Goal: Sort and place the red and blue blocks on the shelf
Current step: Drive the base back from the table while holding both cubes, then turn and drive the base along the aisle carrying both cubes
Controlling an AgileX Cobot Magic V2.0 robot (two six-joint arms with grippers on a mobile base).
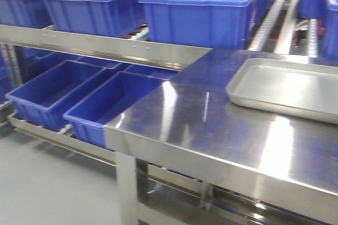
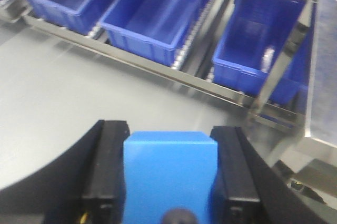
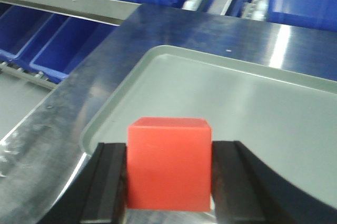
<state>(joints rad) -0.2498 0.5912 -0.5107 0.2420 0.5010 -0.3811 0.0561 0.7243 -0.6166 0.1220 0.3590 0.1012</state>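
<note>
My left gripper (image 2: 169, 179) is shut on the sky-blue block (image 2: 169, 174), held in the air over the grey floor in front of the shelf's lower tier (image 2: 158, 69). My right gripper (image 3: 168, 174) is shut on the red block (image 3: 169, 163), above the near left corner of the grey tray (image 3: 253, 108). The shelf (image 1: 105, 45) runs along the back and left of the front view with its shiny steel rail. Neither arm nor block shows in the front view.
Dark-blue bins (image 1: 203, 11) stand on the shelf's upper tier and more bins (image 1: 47, 93) on the lower tier. The steel-topped table (image 1: 200, 130) carries the grey tray (image 1: 288, 87). Bins (image 2: 158, 16) line the lower tier in the left wrist view.
</note>
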